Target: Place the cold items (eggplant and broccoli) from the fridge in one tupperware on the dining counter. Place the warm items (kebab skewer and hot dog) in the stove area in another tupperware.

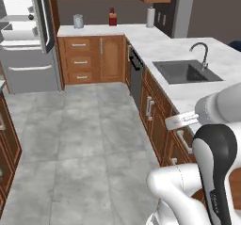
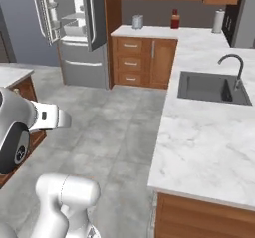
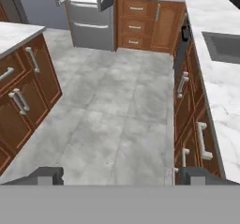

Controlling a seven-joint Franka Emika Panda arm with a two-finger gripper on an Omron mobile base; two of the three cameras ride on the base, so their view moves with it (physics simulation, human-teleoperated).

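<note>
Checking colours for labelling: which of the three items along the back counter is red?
The middle one, the red bottle, between the grey canister and the white paper towel roll.

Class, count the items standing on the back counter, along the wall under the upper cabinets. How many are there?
3: a grey canister nearest the fridge, a red bottle in the middle, and a paper towel roll at the far corner. Others could sit beyond the frame.
</note>
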